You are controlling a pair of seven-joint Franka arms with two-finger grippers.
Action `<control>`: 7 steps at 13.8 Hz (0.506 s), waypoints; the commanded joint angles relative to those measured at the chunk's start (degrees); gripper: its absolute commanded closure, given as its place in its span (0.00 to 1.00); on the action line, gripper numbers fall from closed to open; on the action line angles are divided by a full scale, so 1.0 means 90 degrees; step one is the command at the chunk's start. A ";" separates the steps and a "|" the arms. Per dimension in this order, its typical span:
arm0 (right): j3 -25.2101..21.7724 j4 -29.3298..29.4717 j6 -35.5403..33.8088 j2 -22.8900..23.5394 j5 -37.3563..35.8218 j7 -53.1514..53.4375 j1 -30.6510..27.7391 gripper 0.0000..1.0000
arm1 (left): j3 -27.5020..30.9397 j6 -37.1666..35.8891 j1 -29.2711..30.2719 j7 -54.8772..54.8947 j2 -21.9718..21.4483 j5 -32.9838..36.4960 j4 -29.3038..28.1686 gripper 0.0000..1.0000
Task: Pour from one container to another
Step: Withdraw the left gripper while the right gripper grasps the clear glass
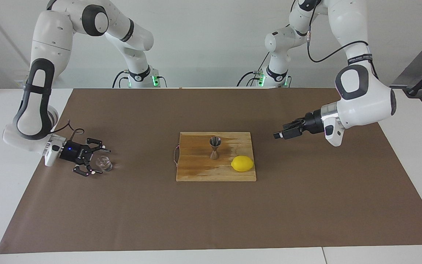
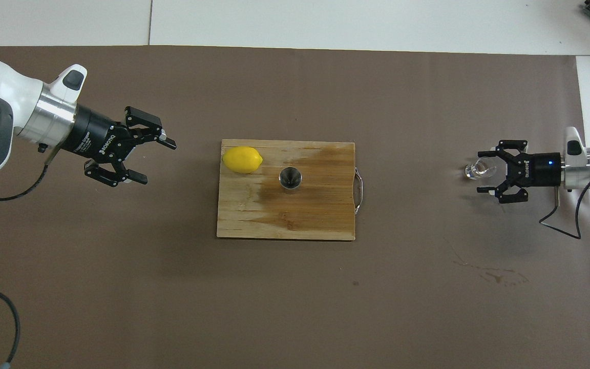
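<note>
Here the glass cup (image 1: 104, 163) stands on the brown mat (image 1: 211, 220) near the edge at the right arm's end of the table. The right gripper (image 1: 96, 161) is low at the cup with its fingers spread apart, one on either side of the glass, not clamped on it. The steel jigger (image 1: 214, 147) stands upright at the middle of the wooden board (image 1: 196, 172), and the lemon (image 1: 242, 163) lies at the board's corner toward the left arm's end. The left gripper (image 2: 155, 161) hangs with fingers open and nothing in them, raised over bare mat off that same end of the board.
</note>
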 commanded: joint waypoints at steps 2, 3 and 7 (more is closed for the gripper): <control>0.0077 0.0139 -0.0138 0.0107 0.0141 -0.0087 -0.0130 0.08 | 0.0132 -0.0070 -0.0419 0.1321 -0.0271 0.1449 0.0375 0.00; 0.0077 0.0139 -0.0128 0.0107 0.0112 -0.0116 -0.0130 0.10 | 0.0103 -0.0060 -0.0526 0.1577 -0.0272 0.2024 0.0541 0.00; 0.0068 0.0148 -0.0138 0.0107 0.0014 -0.0126 -0.0139 0.12 | -0.0034 -0.0080 -0.0761 0.1997 -0.0418 0.3065 0.0709 0.00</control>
